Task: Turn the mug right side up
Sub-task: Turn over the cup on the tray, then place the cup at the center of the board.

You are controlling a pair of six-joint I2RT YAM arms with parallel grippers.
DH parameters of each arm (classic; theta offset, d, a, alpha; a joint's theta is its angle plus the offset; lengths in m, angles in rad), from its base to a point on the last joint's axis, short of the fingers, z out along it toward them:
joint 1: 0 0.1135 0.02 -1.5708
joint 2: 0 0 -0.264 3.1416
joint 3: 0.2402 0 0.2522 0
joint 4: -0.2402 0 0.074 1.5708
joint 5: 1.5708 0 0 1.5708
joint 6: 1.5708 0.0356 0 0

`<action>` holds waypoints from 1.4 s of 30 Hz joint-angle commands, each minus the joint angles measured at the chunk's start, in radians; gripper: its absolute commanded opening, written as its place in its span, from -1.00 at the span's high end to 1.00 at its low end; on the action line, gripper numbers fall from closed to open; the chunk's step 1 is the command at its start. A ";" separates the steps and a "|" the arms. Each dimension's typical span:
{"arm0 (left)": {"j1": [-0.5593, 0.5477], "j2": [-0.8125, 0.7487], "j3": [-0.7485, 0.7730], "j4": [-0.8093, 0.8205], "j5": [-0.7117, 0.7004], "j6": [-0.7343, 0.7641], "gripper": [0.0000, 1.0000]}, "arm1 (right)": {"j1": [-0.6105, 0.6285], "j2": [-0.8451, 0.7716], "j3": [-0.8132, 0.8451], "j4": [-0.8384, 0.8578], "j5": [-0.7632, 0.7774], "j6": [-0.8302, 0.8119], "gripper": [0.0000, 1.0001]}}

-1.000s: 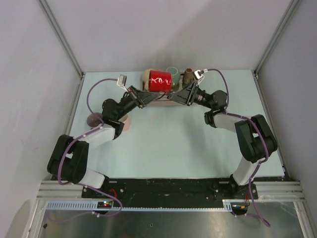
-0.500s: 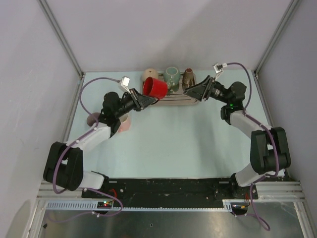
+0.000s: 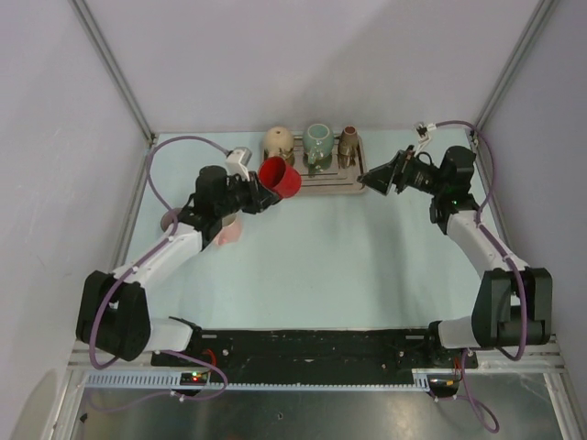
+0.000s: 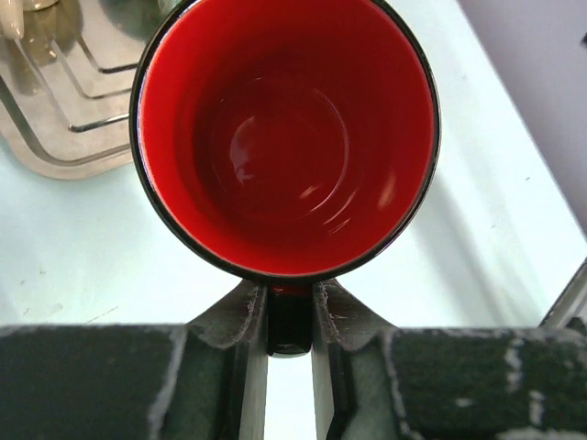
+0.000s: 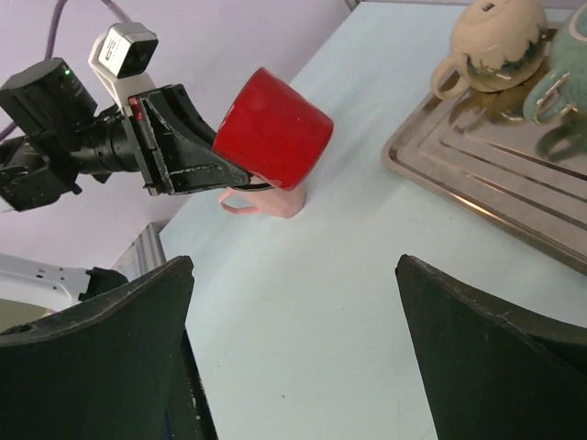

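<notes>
The glossy red ceramic mug (image 3: 280, 176) hangs tilted above the pale green desk (image 3: 312, 266), left of the ribbed metal tray (image 3: 330, 183), its handle pinched in the left arm's jaws; the right arm's jaws stand wide, empty.

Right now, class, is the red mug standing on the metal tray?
No, the left gripper holds the red mug by its handle in the air, to one side of the tray.
</notes>
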 commanded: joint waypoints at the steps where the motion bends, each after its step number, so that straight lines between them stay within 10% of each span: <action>1: -0.051 -0.043 0.066 -0.029 -0.071 0.131 1.00 | -0.020 -0.079 0.031 -0.181 0.038 -0.180 -0.96; 21: -0.183 0.052 0.074 -0.187 -0.455 0.144 1.00 | -0.047 -0.147 -0.020 -0.175 0.072 -0.221 -0.99; 42: -0.220 0.205 0.057 -0.121 -0.481 0.110 1.00 | -0.079 -0.132 -0.047 -0.137 0.048 -0.199 -0.99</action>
